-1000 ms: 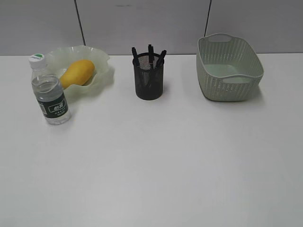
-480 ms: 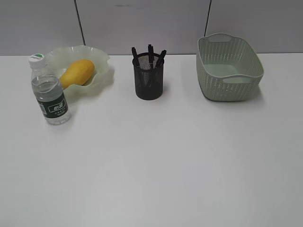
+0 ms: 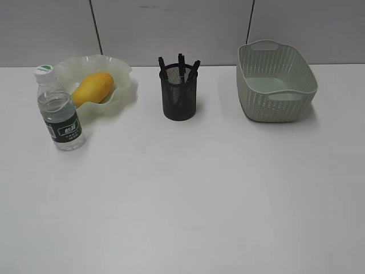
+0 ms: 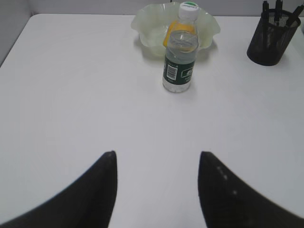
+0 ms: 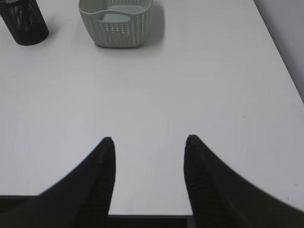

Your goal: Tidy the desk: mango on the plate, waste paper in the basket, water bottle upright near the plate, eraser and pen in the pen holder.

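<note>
Water bottle: far left of the desk, upright, long axis vertical, white cap on top, dark green label on the lower body; just in front of the plate's left side.

Plate: pale green, wavy rim, back left of the desk, right behind the bottle.

Mango: lies inside the plate, long axis slanted, narrower end pointing toward the front left, fuller end toward the back right.

Pen holder: black mesh cup, upright, centre back of the desk, well apart from the plate and the basket. Three dark pens stand in it, tips fanning upward; whether an eraser lies inside cannot be told.

Basket: pale green, woven-look sides, back right, long axis running front to back, handle cut-outs at the near and far ends; contents cannot be made out.

Left gripper: fingers spread wide above bare desk, holding nothing, pointing toward the bottle.

Right gripper: fingers spread wide near the desk's front edge, holding nothing.
</note>
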Available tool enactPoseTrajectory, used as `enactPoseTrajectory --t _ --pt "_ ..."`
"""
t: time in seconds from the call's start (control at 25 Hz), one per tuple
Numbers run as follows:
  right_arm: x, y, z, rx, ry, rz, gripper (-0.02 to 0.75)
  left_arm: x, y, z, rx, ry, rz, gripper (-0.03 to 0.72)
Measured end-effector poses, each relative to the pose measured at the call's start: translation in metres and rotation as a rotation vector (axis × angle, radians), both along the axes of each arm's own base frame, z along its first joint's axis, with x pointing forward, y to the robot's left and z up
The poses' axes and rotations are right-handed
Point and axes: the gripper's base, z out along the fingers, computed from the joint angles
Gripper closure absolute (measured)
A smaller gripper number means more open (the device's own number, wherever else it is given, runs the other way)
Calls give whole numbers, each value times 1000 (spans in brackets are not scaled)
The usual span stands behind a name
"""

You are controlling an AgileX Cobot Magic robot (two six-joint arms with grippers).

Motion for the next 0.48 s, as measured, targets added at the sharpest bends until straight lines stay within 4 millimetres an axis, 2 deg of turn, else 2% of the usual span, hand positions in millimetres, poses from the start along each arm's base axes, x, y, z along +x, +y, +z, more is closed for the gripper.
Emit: enactPoseTrajectory --t 0.48 --pt "0 0 0 0 0 0 353 0 2 0 28 -2 80 323"
